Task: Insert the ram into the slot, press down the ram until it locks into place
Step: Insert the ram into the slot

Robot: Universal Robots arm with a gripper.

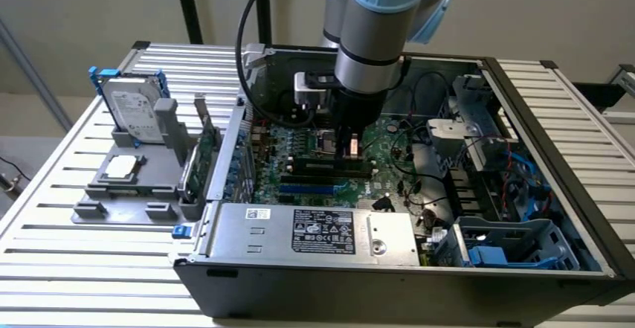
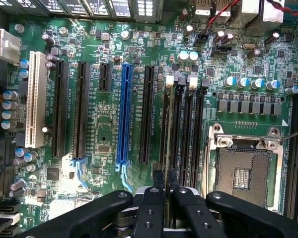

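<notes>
My gripper (image 2: 165, 179) reaches down into the open computer case (image 1: 555, 97), over the black memory sockets (image 2: 188, 124) beside the CPU socket. Its two black fingers (image 2: 151, 198) stand close together, shut on the ram (image 2: 169, 129). The ram is seen edge-on as a long thin pale-green strip running along one memory socket, between that socket's white end latch (image 2: 170, 79) and my fingertips. How deep it sits in the socket I cannot tell. In the exterior view the gripper (image 1: 347, 149) is low over the motherboard (image 1: 297, 146), just above the sockets.
An open CPU socket (image 2: 243, 168) lies right beside the memory sockets. A blue card slot (image 2: 123, 114) and black slots lie on the other side. The power supply (image 1: 308, 231), cables (image 1: 427, 187) and blue drive cage (image 1: 506, 246) crowd the case. Outside stand a hard drive (image 1: 134, 108) and an upright green card (image 1: 204, 157).
</notes>
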